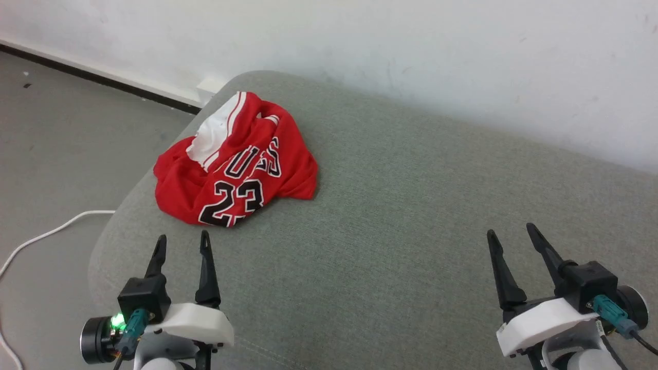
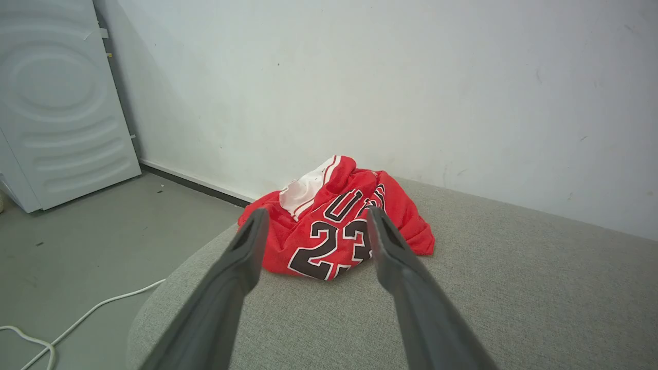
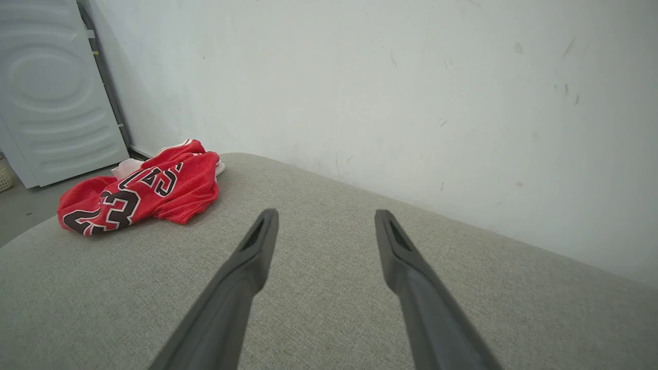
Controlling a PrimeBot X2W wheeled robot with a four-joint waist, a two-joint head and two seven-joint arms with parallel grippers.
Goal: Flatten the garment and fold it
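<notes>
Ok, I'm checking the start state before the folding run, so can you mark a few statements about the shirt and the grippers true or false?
1. The garment lies crumpled on the grey upholstered surface. True.
2. The left gripper is shut on the garment. False: it is open and sits short of the garment, holding nothing.
3. The number 23 on the garment faces up. True.
4. The right gripper is nearer the garment than the left gripper. False: the left one is nearer, and the right is open, far off to the side.
5. A white cable lies on the floor. True.
</notes>
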